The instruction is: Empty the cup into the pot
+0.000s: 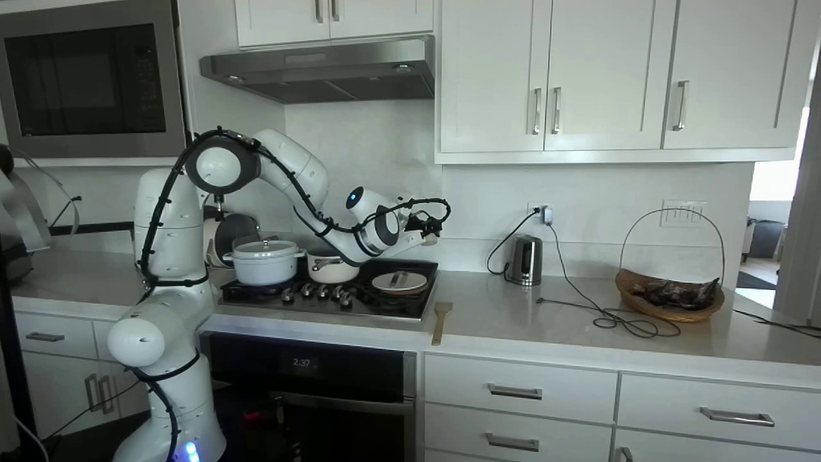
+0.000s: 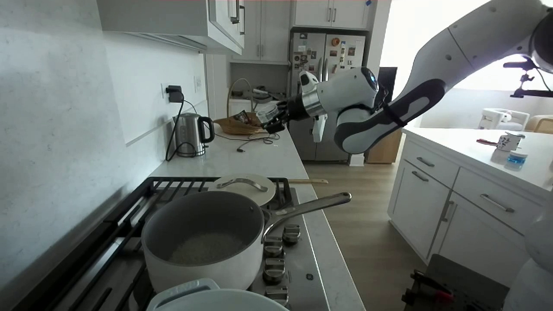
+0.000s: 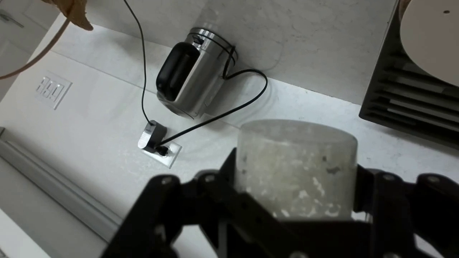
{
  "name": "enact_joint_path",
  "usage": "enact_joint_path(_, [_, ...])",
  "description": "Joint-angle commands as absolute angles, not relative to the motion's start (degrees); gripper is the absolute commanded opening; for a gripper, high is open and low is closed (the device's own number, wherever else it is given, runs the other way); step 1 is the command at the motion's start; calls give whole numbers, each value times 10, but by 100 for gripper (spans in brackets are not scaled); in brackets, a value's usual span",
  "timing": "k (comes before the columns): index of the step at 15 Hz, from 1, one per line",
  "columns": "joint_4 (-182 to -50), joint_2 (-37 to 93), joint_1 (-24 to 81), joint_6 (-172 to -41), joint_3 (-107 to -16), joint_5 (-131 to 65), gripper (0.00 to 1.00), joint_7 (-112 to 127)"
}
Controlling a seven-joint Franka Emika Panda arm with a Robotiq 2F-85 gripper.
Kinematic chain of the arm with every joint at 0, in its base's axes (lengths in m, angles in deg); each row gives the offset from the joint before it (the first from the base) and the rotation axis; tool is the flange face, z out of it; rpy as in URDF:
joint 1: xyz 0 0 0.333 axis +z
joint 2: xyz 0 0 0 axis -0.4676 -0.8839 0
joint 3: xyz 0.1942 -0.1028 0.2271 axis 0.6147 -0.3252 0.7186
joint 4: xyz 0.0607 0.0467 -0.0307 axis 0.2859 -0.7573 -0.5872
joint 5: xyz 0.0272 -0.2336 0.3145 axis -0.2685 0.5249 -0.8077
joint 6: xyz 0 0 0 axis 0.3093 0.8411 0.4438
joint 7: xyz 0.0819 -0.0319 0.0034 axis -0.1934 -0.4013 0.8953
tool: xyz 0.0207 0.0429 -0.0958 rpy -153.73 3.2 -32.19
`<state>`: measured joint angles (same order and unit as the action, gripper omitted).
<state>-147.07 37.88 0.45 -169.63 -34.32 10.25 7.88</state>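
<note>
My gripper (image 3: 296,175) is shut on a translucent cup (image 3: 297,157), with a black finger on each side of it. Pale whitish specks show in or on the cup; I cannot tell how full it is. The cup also shows small at the gripper in an exterior view (image 2: 267,112) and in an exterior view (image 1: 430,240). It is above counter height, to the kettle side of the hob, apart from the pot. The pot is a white saucepan with a grey inside and a long metal handle (image 2: 207,276); pale grains lie on its bottom. It also shows partly behind the arm (image 1: 333,273).
A lidded white pot (image 1: 262,264) stands beside the saucepan on the hob. A round lid (image 2: 246,186) lies on the hob's kettle end. A wooden spatula (image 1: 441,321), steel kettle (image 1: 526,260), cables (image 1: 632,324) and wicker basket (image 1: 670,308) are on the counter. A range hood (image 1: 321,69) hangs above.
</note>
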Motion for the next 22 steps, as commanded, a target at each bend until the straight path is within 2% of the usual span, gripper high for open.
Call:
enact_joint_path(1, [-1413, 314, -113, -1704, -241, 165, 32, 17])
enact_joint_path(6, [-1385, 200, -348, -1704, -41, 234, 32, 47])
enact_joint_path(10, [-1426, 89, -518, -1705, 83, 312, 32, 127])
enact_joint_path(15, [-1488, -45, -617, -1702, 121, 417, 32, 226])
enact_joint_path(22, [-1509, -177, -616, -1701, 94, 501, 32, 299])
